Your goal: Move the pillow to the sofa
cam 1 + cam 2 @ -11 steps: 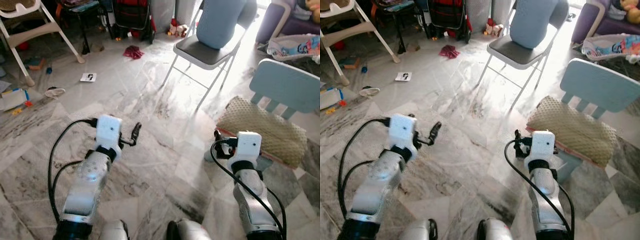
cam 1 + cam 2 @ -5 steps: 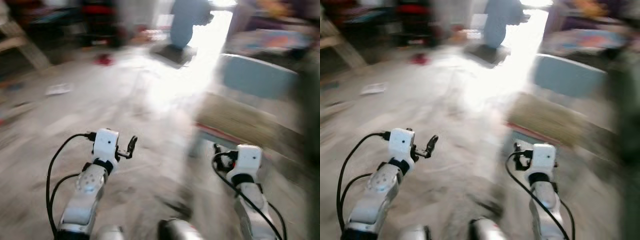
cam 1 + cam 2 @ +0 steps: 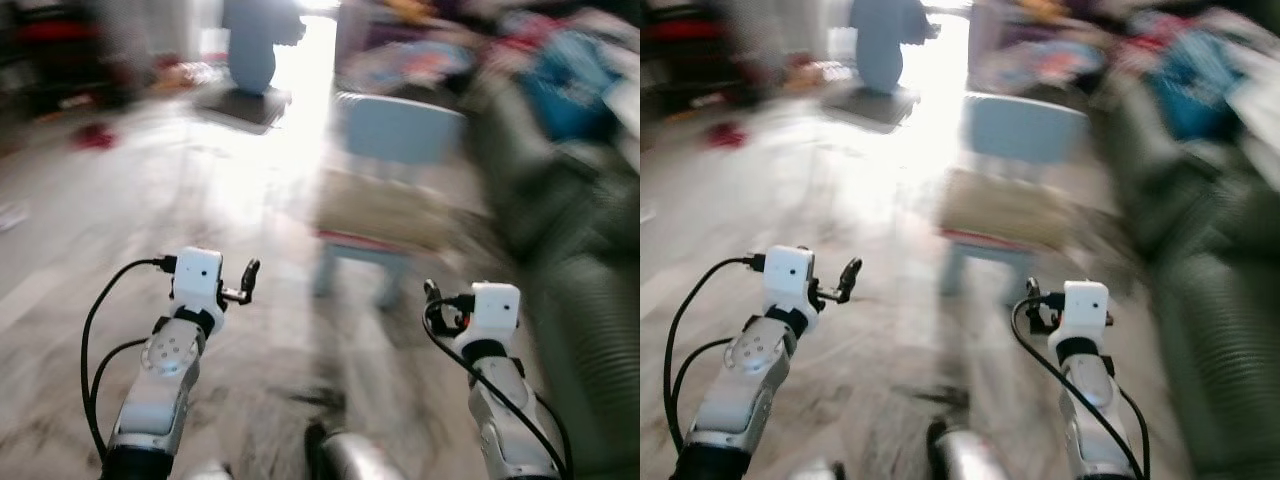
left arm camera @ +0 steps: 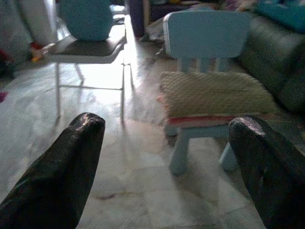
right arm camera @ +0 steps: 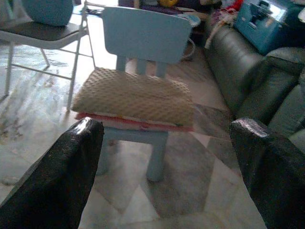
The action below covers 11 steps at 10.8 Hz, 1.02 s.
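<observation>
Right wrist view: a beige pillow (image 5: 136,95) lies on a small light blue chair (image 5: 145,36), beside a dark sofa (image 5: 248,71).
The right gripper (image 5: 167,157) and left gripper (image 4: 164,157) both hang short of the chair, fingers (image 5: 66,167) spread wide, holding nothing. No writing can be read anywhere.

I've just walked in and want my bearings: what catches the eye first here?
A beige pillow lies on the seat of a small light-blue chair, straight ahead of the robot. A dark sofa stands beside the chair. Both tools, left and right, are open and empty, held short of the chair.
</observation>
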Available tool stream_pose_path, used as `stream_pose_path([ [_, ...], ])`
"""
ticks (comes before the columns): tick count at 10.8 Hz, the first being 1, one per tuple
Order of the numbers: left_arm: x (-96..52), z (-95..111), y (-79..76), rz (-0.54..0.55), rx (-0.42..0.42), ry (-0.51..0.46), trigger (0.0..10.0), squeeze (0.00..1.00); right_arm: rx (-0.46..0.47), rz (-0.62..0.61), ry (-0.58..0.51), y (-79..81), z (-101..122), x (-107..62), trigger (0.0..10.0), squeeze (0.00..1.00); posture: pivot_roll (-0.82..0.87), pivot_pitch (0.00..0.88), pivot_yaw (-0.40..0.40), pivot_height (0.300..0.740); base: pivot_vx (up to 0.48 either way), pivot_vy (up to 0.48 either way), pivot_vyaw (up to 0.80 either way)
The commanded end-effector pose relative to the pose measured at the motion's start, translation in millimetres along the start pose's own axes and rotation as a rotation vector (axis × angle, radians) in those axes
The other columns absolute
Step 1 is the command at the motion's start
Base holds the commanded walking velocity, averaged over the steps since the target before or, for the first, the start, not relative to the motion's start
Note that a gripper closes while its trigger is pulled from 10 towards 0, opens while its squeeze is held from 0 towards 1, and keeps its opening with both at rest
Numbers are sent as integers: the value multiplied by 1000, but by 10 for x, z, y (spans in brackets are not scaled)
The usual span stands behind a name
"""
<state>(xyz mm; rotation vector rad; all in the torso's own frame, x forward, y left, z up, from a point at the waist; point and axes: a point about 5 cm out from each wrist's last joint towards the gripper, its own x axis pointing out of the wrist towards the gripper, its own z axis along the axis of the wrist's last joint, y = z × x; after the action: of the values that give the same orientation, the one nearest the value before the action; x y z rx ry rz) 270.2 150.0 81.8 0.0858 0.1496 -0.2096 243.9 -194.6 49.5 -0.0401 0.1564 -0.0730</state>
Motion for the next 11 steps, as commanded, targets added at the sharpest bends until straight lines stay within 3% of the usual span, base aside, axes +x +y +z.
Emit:
stream_pose_path([
  [1,23,2,-64,-24,-9,-4,10000,0,4,-15,-16,-48,40,36,10000,0,-23,71,-68,740,0,-300,-488],
  [4,27,3,-78,-29,-19,-4,10000,0,4,-1,-31,-34,58,52,10000,0,-17,71,-70,740,0,-309,-144],
  [6,5,-28,-90,-34,-17,2,10000,0,-49,-14,-6,-83,31,53,10000,0,-13,73,-82,740,0,-249,0],
  [7,-5,-46,-59,-9,-35,9,10000,0,-54,-14,8,-76,12,63,10000,0,-24,64,-75,740,0,0,0],
  [8,-20,-67,10,31,-28,12,10000,0,0,-5,-24,-47,50,84,10000,0,-22,53,-59,740,0,0,0],
  [9,-52,-94,123,94,18,18,10000,0,-13,-66,-90,-81,141,117,10000,0,-23,46,-43,740,0,0,0],
  [10,-74,-90,199,146,40,23,10000,0,45,-57,-53,-93,125,110,10000,0,-20,42,-38,740,0,0,0],
  [11,-98,-78,226,160,83,17,10000,0,25,-65,-70,-76,99,73,10000,0,-16,26,-6,740,0,0,0],
])
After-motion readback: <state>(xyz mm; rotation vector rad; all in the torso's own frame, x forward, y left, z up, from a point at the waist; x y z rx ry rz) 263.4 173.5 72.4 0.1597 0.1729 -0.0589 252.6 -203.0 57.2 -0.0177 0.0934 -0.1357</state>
